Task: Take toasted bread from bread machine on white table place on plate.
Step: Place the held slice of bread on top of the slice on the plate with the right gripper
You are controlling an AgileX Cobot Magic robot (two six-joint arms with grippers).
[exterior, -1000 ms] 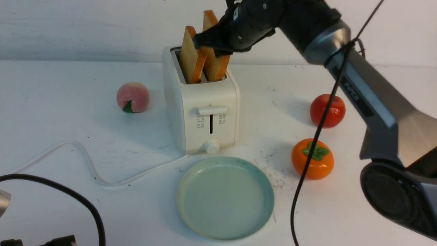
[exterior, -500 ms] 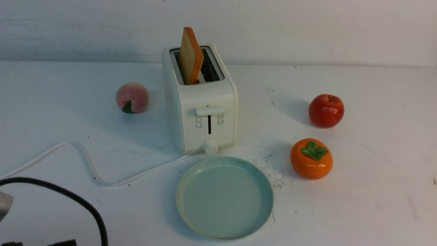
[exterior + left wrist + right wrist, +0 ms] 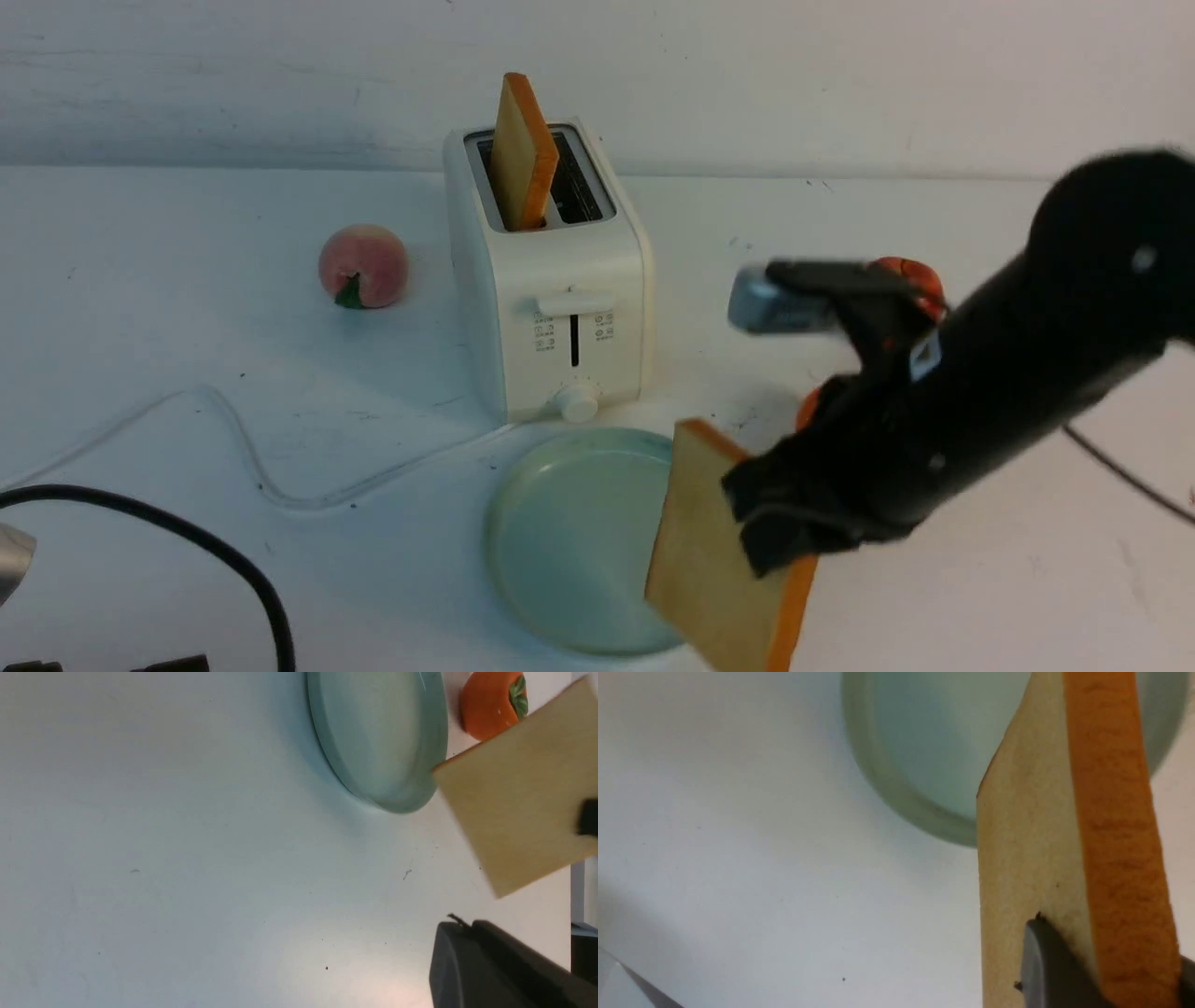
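Gripping one slice of toast point(image 3: 724, 551) by its edge, the right pincer point(image 3: 780, 509) carries it over the near right part of the scene. The slice hangs tilted above the desk point(image 3: 392, 579), broad pale face toward the left, orange crust along its right side. From the front it hides the right part of the plate point(image 3: 579, 541), a round, pale blue-green dish with a low rim; the visible part of the plate is bare.

Beyond the plate, at the far middle of the desk, stands the toaster point(image 3: 569, 317), cream-white, with a lever and a round dial on its near side. A second slice point(image 3: 523, 154) stands upright, leaning a little, in the left slot and sticks well out of the top; the right slot is empty. A white cord point(image 3: 308, 504) runs from the toaster's base across the desk to the left.

Left of the toaster lies a peach point(image 3: 364, 266) with a green leaf. To the right, mostly hidden by the right arm, are a red apple point(image 3: 910, 275) and, nearer, an orange persimmon point(image 3: 490, 702); its green leaves show in the left wrist view.

At the near left corner the left pincer point(image 3: 98, 665) barely shows, clenched. A black cable point(image 3: 215, 537) curves just beside it.
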